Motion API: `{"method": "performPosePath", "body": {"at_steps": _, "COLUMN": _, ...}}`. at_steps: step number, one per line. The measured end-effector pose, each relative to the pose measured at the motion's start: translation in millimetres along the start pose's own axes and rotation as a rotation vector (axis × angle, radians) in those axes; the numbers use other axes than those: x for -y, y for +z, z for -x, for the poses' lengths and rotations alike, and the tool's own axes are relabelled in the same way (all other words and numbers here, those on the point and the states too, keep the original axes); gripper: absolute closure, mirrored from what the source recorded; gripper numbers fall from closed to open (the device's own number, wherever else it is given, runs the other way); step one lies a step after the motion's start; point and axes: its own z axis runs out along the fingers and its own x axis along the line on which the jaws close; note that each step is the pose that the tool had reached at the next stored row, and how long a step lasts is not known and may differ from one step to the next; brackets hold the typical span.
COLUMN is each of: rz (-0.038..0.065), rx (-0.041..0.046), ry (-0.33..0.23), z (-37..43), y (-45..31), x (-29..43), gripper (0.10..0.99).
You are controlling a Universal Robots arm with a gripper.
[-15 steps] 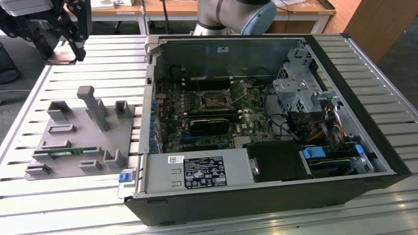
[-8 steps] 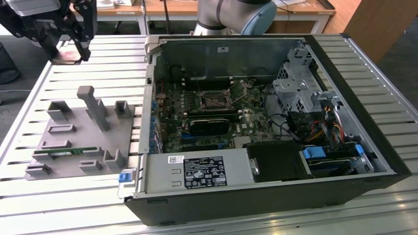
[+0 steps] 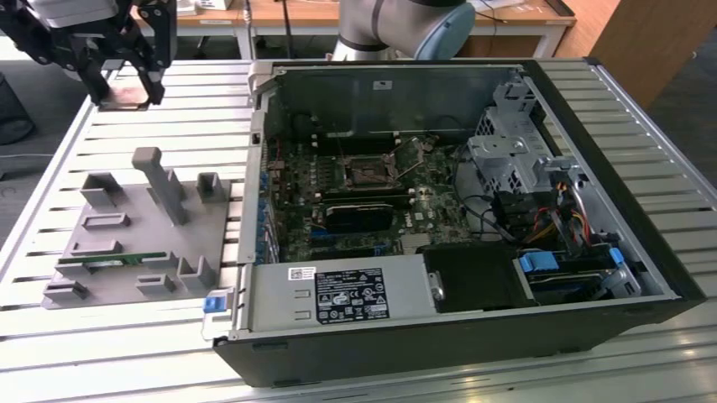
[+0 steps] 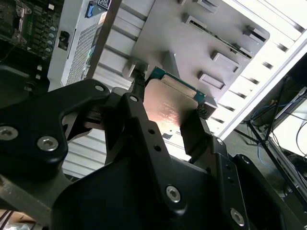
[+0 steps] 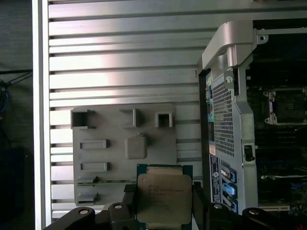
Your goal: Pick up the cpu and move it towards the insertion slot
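In the exterior view, the gripper [image 3: 123, 97] hangs in the upper left of the frame, above the slatted tabletop [image 3: 168, 117], with its upper part cut off by the frame edge. Between its two fingers sits the cpu [image 3: 121, 91], hard to make out from here, just a small pale grey square. Lower in the frame lies one grey tray [image 3: 134, 214] with one green memory stick [image 3: 107, 262] in it. One open computer case [image 3: 627, 210] takes up the middle and right. The insertion slot [image 3: 368, 172], a dark square in a silver frame, sits on the green board inside, well apart from the cpu. The arm's base [image 3: 404, 25] is cut off at the top edge.

In the second wrist view, the gripper [image 4: 170, 98] is clamped on the cpu [image 4: 170, 111], with one black finger [image 4: 136, 100] on each of two opposite edges. The chip's silvery face catches a warm glare, and a thin green rim shows along its far edge. Its near part is hidden behind the gripper body. The tray [image 4: 192, 33] lies beyond it, along with a corner of the case [image 4: 76, 43].

In the first wrist view, the cpu [image 5: 164, 199] is one flat square, a dull silver plate on green backing, with its near edge cut off. The tray [image 5: 122, 148] shows behind it. The case [image 5: 230, 110] stands beside the tray, and the insertion slot [image 5: 288, 105] shows dimly in the shadow inside.
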Motion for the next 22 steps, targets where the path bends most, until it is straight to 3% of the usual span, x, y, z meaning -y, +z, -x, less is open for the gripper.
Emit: {"method": "performPosePath", "body": {"at_steps": 22, "rz": 0.0, "rx": 0.0, "ry": 0.0, "z": 24.3, "y": -0.4, "x": -1.4, "gripper": 0.541}}
